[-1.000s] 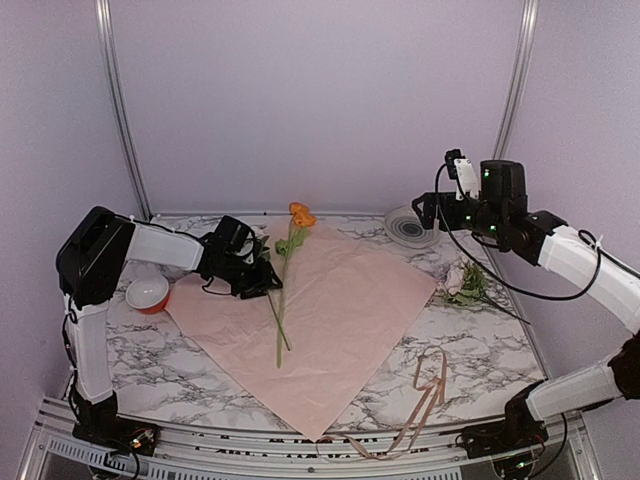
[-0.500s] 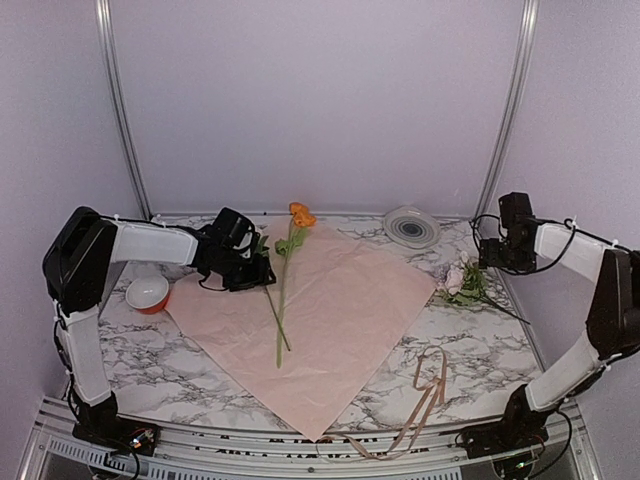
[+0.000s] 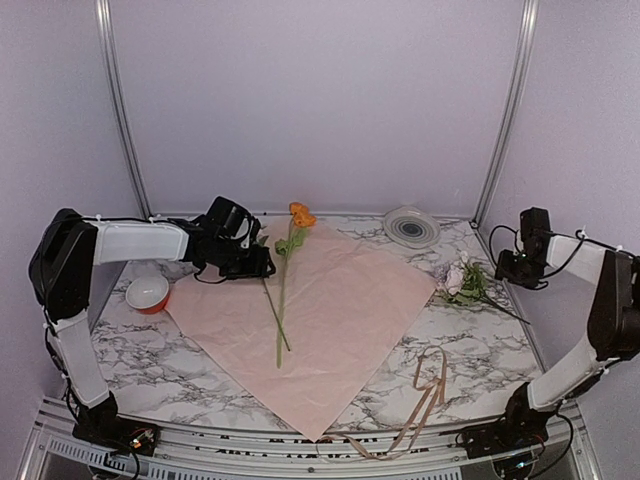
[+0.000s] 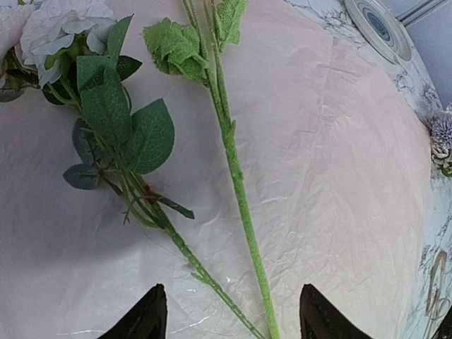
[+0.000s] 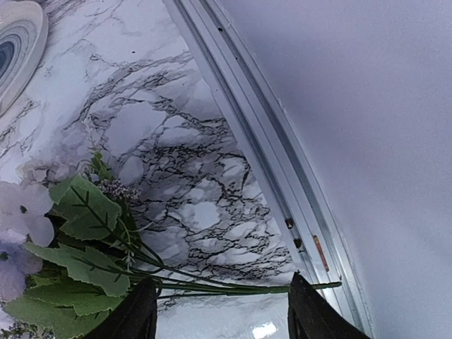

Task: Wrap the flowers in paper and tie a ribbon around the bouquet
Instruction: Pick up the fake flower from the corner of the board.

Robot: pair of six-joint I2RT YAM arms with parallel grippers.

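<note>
The pale pink paper [image 3: 340, 300] lies spread like a diamond on the marble table. An orange flower [image 3: 300, 214] rests on it, its long stem [image 4: 236, 183] running down the sheet. Beside it lies a pale rose [image 4: 60, 28] with a thinner leafy stem [image 4: 152, 212]. My left gripper [image 3: 260, 268] hovers open at the sheet's back left corner, both stems passing between its fingertips [image 4: 148, 321] untouched. More pale flowers [image 3: 462, 282] lie off the paper at the right. My right gripper [image 5: 226, 314] is open low beside the wall, their stem ends [image 5: 233, 286] just ahead of its fingers. The tan ribbon [image 3: 428, 392] lies looped at the front.
A round white-grey disc [image 3: 411, 226] sits at the back right. A red-and-white bowl [image 3: 147, 293] stands left of the paper. A metal frame rail [image 5: 268, 155] runs along the wall close to the right gripper.
The right arm has swung from above the disc down to the flower stems at the right wall, and its jaws have narrowed. The left gripper has drawn back and opened a little.
</note>
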